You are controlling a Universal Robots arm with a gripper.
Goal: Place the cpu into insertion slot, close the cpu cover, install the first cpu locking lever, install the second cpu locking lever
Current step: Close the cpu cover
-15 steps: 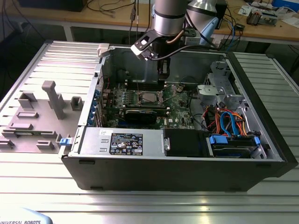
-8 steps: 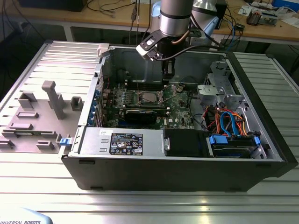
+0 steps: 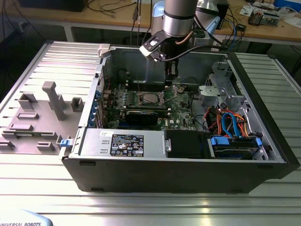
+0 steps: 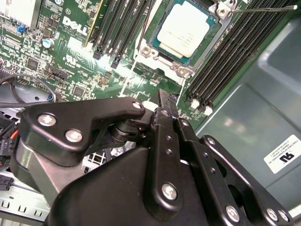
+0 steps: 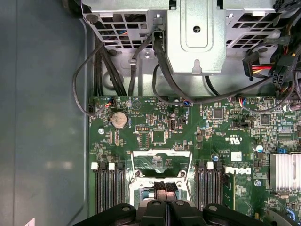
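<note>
With the small silvery-grey square cpu [image 4: 186,29] seated in its socket [image 4: 181,70], our black claw [image 5: 163,189], fingers pressed together and seemingly empty, hangs beside the raised thin silvery cpu cover [image 5: 162,152], placed to bear on it.

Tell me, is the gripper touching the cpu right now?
Apart. In the second wrist view the cpu sits in its socket, with board showing between it and the gripper.

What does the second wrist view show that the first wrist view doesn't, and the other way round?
Second wrist view: the cpu seated in its socket, with a thin lever beside it. First wrist view: a coin battery, a finned heatsink, a metal drive cage and cables. Shared: the green motherboard, black memory slots and the gripper.
</note>
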